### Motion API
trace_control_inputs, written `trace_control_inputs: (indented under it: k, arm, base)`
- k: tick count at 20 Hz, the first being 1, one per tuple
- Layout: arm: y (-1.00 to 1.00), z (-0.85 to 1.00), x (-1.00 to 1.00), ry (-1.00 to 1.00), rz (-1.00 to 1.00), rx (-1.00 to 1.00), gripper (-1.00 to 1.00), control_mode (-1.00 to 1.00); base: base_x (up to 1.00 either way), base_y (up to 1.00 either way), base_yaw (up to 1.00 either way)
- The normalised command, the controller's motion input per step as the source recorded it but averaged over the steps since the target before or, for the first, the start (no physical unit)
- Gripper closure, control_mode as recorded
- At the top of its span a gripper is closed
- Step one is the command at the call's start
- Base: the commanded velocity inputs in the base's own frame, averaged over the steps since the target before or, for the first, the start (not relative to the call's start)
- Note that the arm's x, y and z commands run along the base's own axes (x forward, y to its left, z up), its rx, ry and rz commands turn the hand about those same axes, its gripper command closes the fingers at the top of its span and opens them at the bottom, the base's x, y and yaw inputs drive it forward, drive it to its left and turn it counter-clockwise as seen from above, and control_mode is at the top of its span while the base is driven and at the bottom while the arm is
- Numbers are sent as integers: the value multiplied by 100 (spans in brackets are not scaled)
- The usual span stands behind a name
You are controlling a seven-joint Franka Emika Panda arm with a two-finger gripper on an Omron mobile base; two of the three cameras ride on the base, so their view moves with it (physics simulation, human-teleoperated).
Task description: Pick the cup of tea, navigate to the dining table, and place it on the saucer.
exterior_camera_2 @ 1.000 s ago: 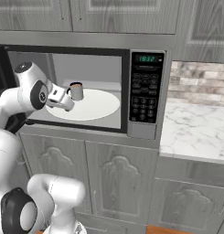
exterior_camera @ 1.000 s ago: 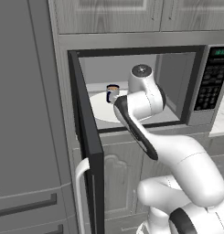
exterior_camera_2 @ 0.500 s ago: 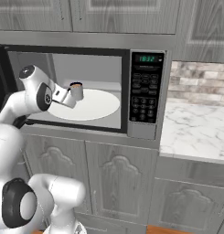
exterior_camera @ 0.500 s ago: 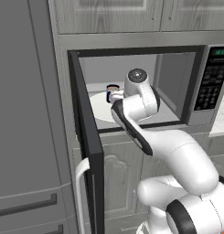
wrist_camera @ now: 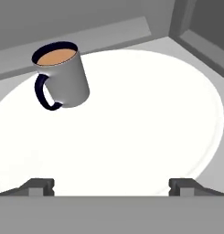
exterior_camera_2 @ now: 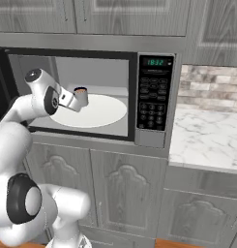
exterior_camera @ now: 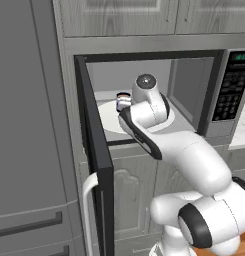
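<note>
The cup of tea [wrist_camera: 63,75] is a small grey mug with a dark rim and dark handle, brown liquid inside. It stands on the large white microwave plate [wrist_camera: 154,114] inside the open microwave. My gripper [wrist_camera: 112,185] is open inside the oven, a short way in front of the cup, with nothing between its fingertips [wrist_camera: 40,185]. In the right base view the gripper [exterior_camera_2: 74,100] sits just left of the cup [exterior_camera_2: 81,95]. In the left base view the cup [exterior_camera: 123,97] peeks out beside my wrist. The dining table and the saucer are out of view.
The microwave door [exterior_camera: 94,150] hangs open to the left, close to my arm. The control panel [exterior_camera_2: 156,97] is on the oven's right side, with a marble counter [exterior_camera_2: 207,135] beyond. A tall grey fridge [exterior_camera: 29,125] stands at the left. Grey cabinets sit above and below.
My arm has swung left and carried the hand deeper into the microwave, closer to the cup. The cup has not moved and the jaws have stayed open.
</note>
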Motion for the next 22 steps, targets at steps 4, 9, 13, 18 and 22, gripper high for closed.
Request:
trace_control_inputs:
  k: [4,9,13,18,22]
  arm:
    - [39,-6,20,0,0,0,-100,-100]
    - [43,-26,3,0,0,0,-100,-100]
    - [16,-18,33,0,0,0,-100,-100]
    - [0,1,28,0,0,0,-100,-100]
    - [0,6,15,0,0,0,-100,-100]
  base:
    - [0,0,0]
    - [0,0,0]
    - [0,0,0]
    - [0,0,0]
    - [0,0,0]
